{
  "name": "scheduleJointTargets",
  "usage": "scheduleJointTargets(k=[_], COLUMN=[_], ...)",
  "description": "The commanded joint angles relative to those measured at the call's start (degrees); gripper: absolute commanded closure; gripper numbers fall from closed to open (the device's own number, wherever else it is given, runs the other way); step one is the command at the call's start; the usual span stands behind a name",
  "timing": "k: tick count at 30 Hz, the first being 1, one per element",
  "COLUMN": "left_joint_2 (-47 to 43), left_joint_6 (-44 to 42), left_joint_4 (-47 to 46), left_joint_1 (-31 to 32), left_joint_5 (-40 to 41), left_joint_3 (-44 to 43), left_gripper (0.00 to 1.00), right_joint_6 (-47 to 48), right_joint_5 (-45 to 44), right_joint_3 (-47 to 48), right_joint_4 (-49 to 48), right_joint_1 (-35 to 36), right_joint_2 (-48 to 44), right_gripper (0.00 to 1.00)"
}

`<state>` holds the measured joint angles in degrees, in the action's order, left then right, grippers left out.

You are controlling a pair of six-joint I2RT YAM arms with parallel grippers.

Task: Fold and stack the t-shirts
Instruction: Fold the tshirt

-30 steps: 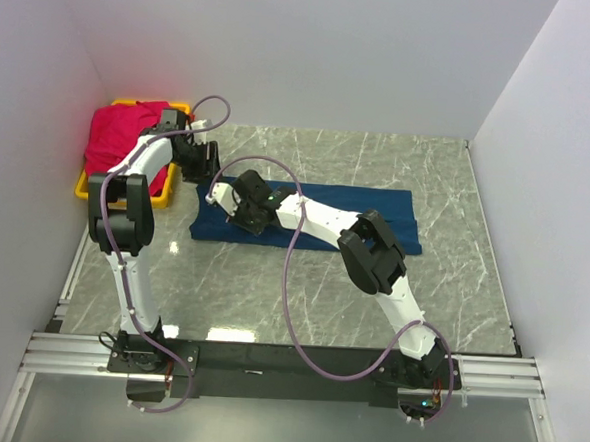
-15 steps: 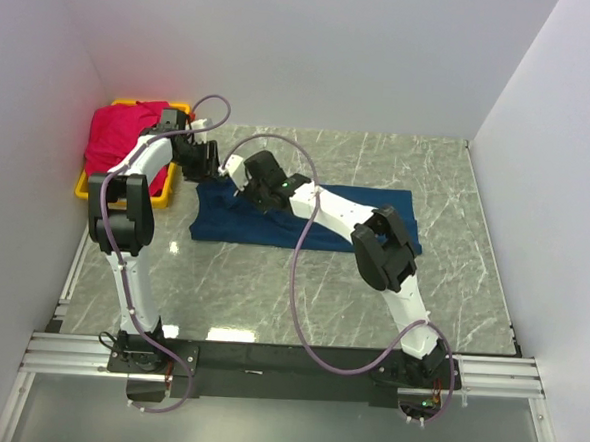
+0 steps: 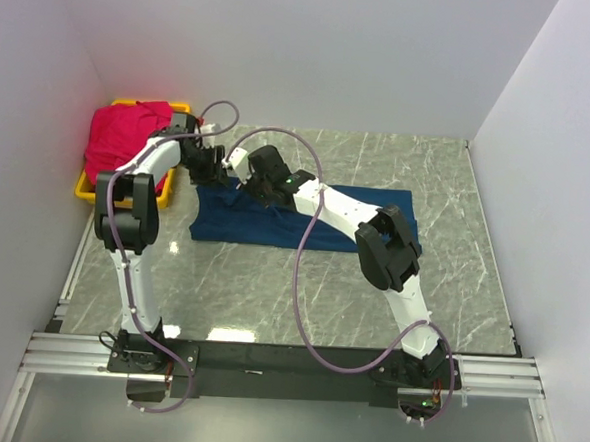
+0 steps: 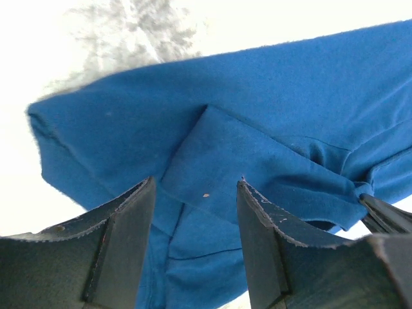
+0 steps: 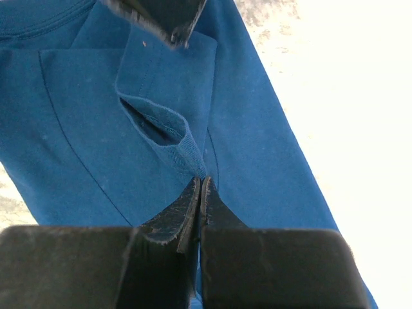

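The navy t-shirt [image 3: 236, 227] lies on the marble-patterned tabletop [image 3: 271, 290] as a long folded band running from left of centre toward the right of the overhead view, with the right arm stretched across its middle. Both claws meet at the band's upper left corner. The right claw [image 5: 199, 187] is closed, its two fingers pressed flat together, and it pinches the hem of the shirt's short sleeve [image 5: 168, 125]. From its own camera the hem rises to the fingertips and the sleeve mouth gapes open as a dark slit just above them. The left claw [image 4: 195, 190] is open, its two dark fingers [image 4: 125, 238] standing apart over the same sleeve, whose folded flap shows in the gap between them. They hold nothing, and whether their tips touch the cloth I cannot tell. In the left wrist view the cloth bunches toward the lower right edge of the frame, where the tip of the right claw shows. In the right wrist view one finger of the left claw enters at the top of the frame, just above the sleeve. The red-pink t-shirt [image 3: 120, 135] sits heaped and unfolded in the yellow bin [image 3: 81, 186] in the upper left of the overhead view, close beside the left arm and apart from the navy shirt.
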<state>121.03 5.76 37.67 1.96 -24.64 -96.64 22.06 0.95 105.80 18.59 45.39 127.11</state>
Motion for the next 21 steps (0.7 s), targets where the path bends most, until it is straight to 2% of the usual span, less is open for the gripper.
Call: scheduleJointTargets(k=[1,17,21], left_joint_2=[0.9,3.2,2.5], left_joint_6=[1.2,2.7,2.9], left_joint_4=[-0.8,1.3,1.4], left_joint_1=[0.9,2.4,2.4], left_joint_5=[1.3,5.8,7.3], left_joint_3=[0.6,0.0,0.5], left_gripper=[0.41,0.53,0.5], right_joint_6=[-0.9,-0.8,-0.8], right_joint_5=[-0.9,-0.9,-0.9], right_joint_3=[0.6,-0.5,-1.2], right_joint_4=[-2.9,-3.4,-3.6], right_joint_1=[-0.1,-0.6,-0.6], right_joint_2=[-3.9,-4.9,-5.3], right_gripper=[1.0,1.0,1.0])
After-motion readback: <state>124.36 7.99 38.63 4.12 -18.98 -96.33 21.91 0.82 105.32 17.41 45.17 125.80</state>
